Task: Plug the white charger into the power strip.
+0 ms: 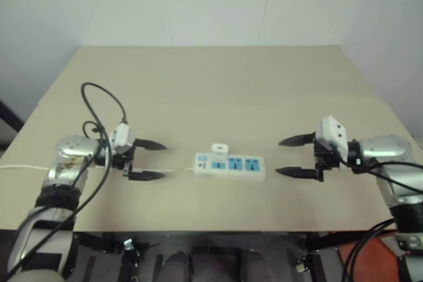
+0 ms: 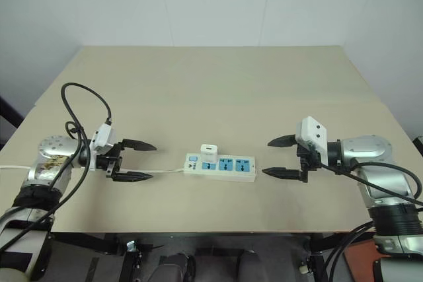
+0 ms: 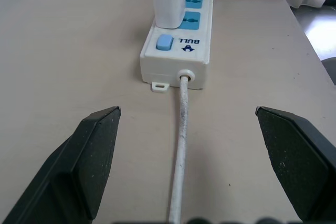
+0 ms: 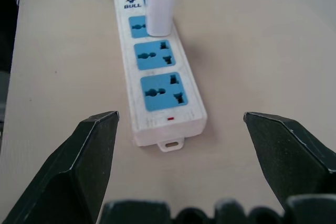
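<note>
The power strip (image 1: 230, 165) lies flat near the table's front edge, its thin white cord (image 3: 181, 145) running off to the left. The white charger (image 1: 219, 149) stands upright in the socket beside the switch end; in the right wrist view the white charger (image 4: 159, 3) covers part of that blue socket while two sockets lie bare. My left gripper (image 1: 151, 160) hovers open to the left of the strip, fingers pointing at it, with nothing between them. To the strip's right, my right gripper (image 1: 295, 156) is open too, pointing at the far end, apart from it.
The beige table (image 1: 218, 84) stretches back to a white wall. A black cable (image 1: 99, 107) loops above my left wrist. The table's front edge (image 1: 211, 228) lies close below the strip.
</note>
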